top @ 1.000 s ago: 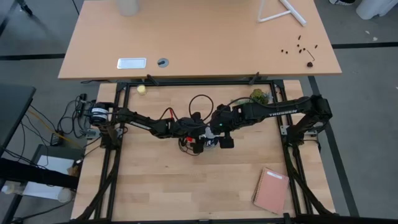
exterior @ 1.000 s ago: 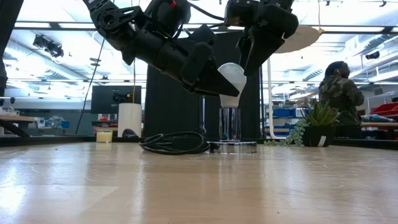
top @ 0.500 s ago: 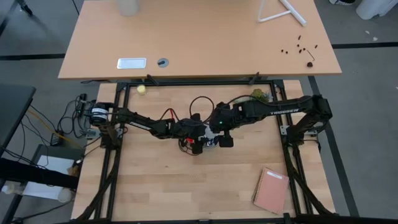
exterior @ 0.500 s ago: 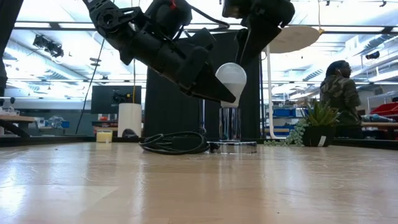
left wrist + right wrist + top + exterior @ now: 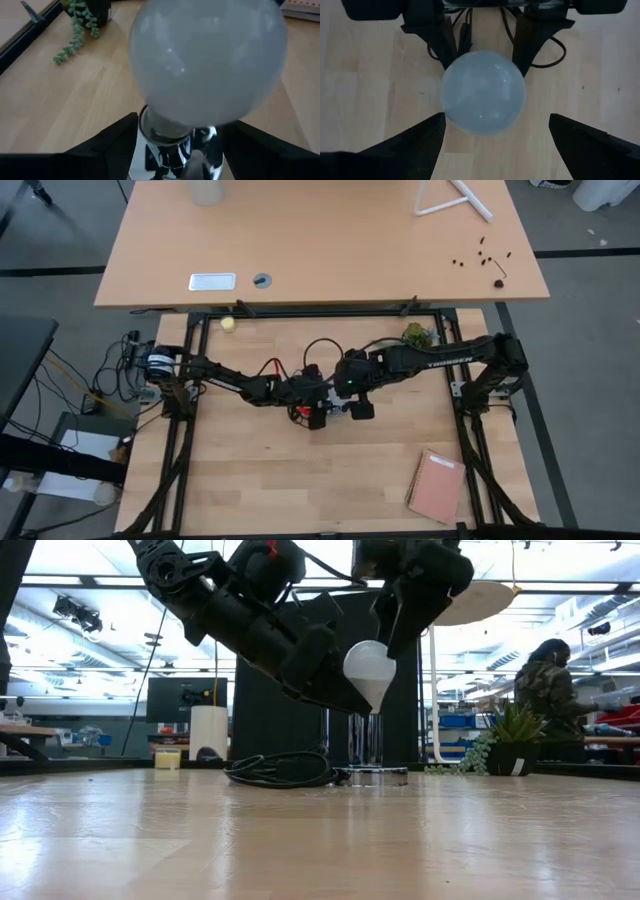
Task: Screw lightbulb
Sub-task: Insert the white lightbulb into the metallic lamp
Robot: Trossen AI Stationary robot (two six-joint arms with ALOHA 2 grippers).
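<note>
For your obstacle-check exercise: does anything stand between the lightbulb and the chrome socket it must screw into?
Nothing visible does. The lightbulb sits base-down right above the socket, with the left gripper part open around its neck. The right gripper hangs open around the globe from above.

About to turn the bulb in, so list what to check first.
1. Left gripper clamped on the bulb at its neck: no, it is part open.
2. Right gripper open above the bulb, fingers either side of the globe and clear of it: ok.
3. Bulb's narrow end directly over the socket, as the low view shows it: ok.
4. Bulb's screw base started in the socket: cannot tell; the joint is hidden.
5. Bulb upright: cannot tell; it looks a little tilted in the low view.
6. Cord lying coiled beside the socket, not across its top: ok.
</note>
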